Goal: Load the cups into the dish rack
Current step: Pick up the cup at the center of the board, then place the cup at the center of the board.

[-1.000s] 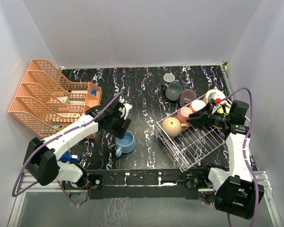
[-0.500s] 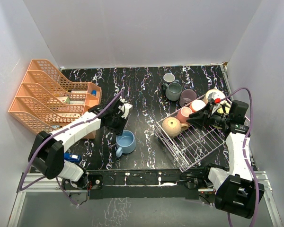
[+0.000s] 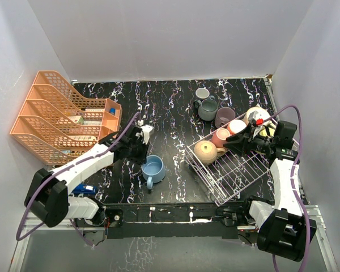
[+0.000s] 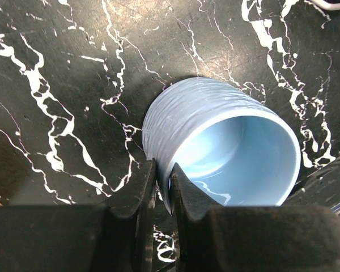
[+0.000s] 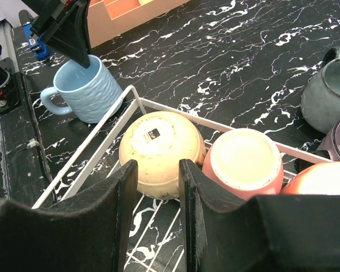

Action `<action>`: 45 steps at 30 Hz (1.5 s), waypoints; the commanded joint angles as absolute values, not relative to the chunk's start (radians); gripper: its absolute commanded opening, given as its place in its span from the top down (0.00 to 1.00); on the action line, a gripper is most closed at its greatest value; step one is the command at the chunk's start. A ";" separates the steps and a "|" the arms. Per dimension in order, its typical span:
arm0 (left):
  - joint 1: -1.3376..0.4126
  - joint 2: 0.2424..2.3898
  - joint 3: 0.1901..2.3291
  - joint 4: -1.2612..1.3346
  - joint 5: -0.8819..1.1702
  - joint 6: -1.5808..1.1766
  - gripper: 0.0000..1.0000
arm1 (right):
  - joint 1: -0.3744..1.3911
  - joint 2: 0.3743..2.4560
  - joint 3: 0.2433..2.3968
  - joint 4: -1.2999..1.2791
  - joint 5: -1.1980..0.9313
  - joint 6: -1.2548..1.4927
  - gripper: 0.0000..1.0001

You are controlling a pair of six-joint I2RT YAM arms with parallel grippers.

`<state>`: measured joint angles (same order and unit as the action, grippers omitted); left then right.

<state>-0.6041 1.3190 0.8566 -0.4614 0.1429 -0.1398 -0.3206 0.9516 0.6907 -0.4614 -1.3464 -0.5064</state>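
Top external: my left gripper (image 3: 141, 150) is at the rim of the blue mug (image 3: 153, 169), which stands upright on the black table (image 3: 170, 107), apart from the white dish rack (image 3: 241, 173) to its right. The rack holds a tan mug (image 3: 205, 151) and a pink mug (image 3: 220, 136), both upside down, with my right gripper (image 3: 239, 141) above them. Left wrist: the fingers (image 4: 137, 198) pinch the blue mug's wall, one inside and one outside, so I'm clenched on it. Right wrist: jaws parted with nothing between them, hovering over the tan mug's base.
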 commanded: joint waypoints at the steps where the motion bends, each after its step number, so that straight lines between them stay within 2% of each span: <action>1: -0.605 1.170 0.804 -0.384 0.190 -0.255 1.00 | -0.322 0.938 0.704 -0.492 -1.385 -0.573 0.63; 7: -0.601 0.930 0.703 -0.259 0.243 -0.413 1.00 | -0.318 0.923 0.746 -0.644 -1.421 -0.720 0.63; 14: -0.598 0.687 0.592 -0.104 0.288 -0.627 1.00 | -0.251 1.091 1.009 -1.170 -1.432 -1.061 0.63; 17: -0.599 0.612 0.560 -0.003 0.299 -0.716 1.00 | -0.210 1.143 1.105 -1.218 -1.435 -0.992 0.62; 23: -0.598 0.546 0.482 0.339 0.307 -0.918 1.00 | -0.119 1.129 1.187 -0.982 -1.408 -0.534 0.61; 27: -0.598 0.597 0.444 0.603 0.303 -1.049 1.00 | -0.061 1.080 1.162 -0.697 -1.365 -0.110 0.58; 31: -0.600 0.664 0.460 0.738 0.247 -1.136 1.00 | -0.021 1.071 1.122 -0.508 -1.412 0.167 0.55; 40: -0.603 0.744 0.485 0.716 0.129 -1.209 1.00 | 0.038 1.087 1.023 -0.352 -1.469 0.379 0.54; 45: -0.603 0.772 0.433 0.781 0.088 -1.246 1.00 | 0.087 1.072 0.949 -0.249 -1.462 0.494 0.50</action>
<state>-0.6041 0.7826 0.4274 0.5598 0.1490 -1.1629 0.0555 1.0958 0.9897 -0.4137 -1.4422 0.3435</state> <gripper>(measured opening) 0.112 0.489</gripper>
